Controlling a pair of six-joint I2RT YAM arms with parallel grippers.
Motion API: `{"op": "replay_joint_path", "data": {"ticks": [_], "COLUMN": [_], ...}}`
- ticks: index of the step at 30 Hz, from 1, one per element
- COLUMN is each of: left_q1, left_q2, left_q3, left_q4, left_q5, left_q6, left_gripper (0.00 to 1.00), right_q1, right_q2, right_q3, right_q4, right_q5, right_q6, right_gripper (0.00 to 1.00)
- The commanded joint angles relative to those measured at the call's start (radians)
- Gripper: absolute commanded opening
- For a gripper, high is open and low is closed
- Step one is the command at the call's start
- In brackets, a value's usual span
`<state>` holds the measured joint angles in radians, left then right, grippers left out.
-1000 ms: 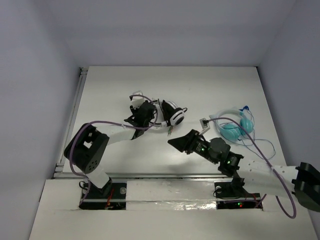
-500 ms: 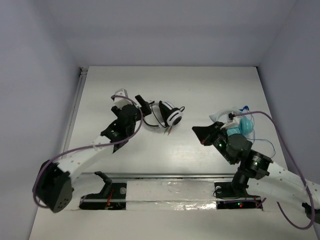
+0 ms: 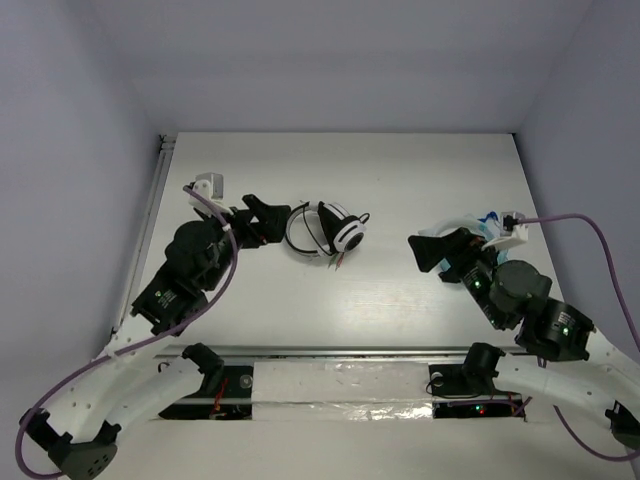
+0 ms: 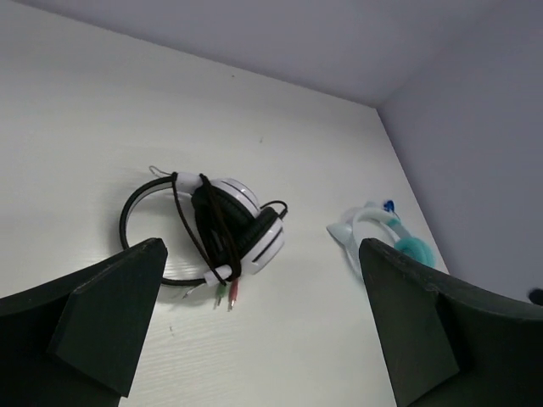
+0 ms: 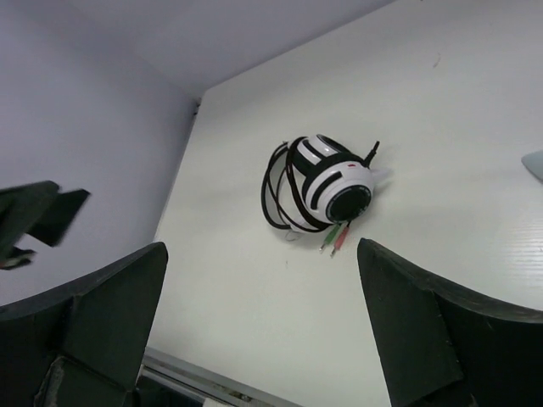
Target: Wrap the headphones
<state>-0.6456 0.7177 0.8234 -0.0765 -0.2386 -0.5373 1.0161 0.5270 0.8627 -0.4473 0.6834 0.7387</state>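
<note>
The black-and-white headphones (image 3: 328, 232) lie on the white table (image 3: 400, 180) just left of centre, folded together. Their black cable is wound round the earcups (image 4: 229, 225), and a green and a red plug (image 5: 337, 237) stick out at the near side. My left gripper (image 3: 266, 218) hovers just left of them, open and empty, with the headphones showing between its fingers (image 4: 119, 314). My right gripper (image 3: 418, 248) is to their right and well apart, also open and empty. The headphones (image 5: 327, 182) lie far ahead of its fingers (image 5: 110, 314).
Teal headphones (image 3: 480, 238) lie at the right of the table, partly under my right arm, and also show in the left wrist view as teal headphones (image 4: 377, 233). A metal rail (image 3: 150, 220) runs along the table's left edge. Grey walls close in the back and sides.
Both arms have drawn back from the headphones, the left gripper to the left and the right gripper to the right. Both jaws now stand wide open. The headphones stay put.
</note>
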Motion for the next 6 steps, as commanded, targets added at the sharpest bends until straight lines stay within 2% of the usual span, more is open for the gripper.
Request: {"op": "replay_joint_path", "data": {"ticks": [1, 6], "left_q1": [-0.002, -0.002], "left_q2": [-0.012, -0.043], "left_q3": [0.138, 0.195], "left_q4": [-0.095, -0.181], "left_q5": [0.136, 0.125], "left_q6": [0.111, 0.215], "left_gripper": [0.99, 0.99], "right_q1": [0.006, 0.006], "right_q2": [-0.001, -0.021], "right_q3": [0.045, 0.079], "right_q4": [-0.059, -0.074], "right_q5": [-0.010, -0.030], "right_q6": [-0.027, -0.065], "right_gripper": [1.00, 1.00]}}
